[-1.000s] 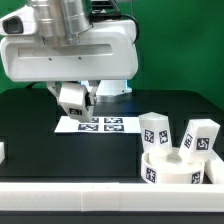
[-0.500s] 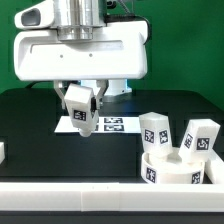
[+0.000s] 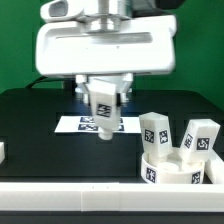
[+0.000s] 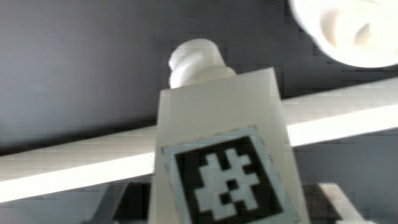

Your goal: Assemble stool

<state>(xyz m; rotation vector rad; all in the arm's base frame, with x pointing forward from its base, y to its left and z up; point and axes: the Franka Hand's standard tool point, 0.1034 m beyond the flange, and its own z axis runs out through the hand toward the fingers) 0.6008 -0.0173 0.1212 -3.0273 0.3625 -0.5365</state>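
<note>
**Stool parts: one leg held aloft, seat and two legs on the surface**

Surface (image 3: 30,125): black, matt, bounded along the near edge by a long white border rail (image 3: 70,195). A green backdrop is seen behind the arm. The marker board (image 3: 75,125) lies flat on the surface, beneath and just behind the jaws.

Jaws (image 3: 103,110): closed on a white block leg (image 3: 103,112), which is held clear of the surface. The fingers themselves are partly hidden by the held leg in the exterior view; in the wrist view the held leg (image 4: 222,150) fills the middle of the picture.

Held leg: long axis near upright, slightly tilted. A black-and-white square tag is carried on the face turned toward the exterior camera. In the wrist view a rounded white peg projects from the far end of the leg.

Seat (image 3: 175,165): low, round, ring-shaped, white, tagged on its outer wall. It rests on the surface, well apart from the jaws toward the exterior view's right.

Two further legs (image 3: 153,130) (image 3: 200,138): white, tagged, standing tilted in the seat ring, likewise well apart from the jaws.
</note>
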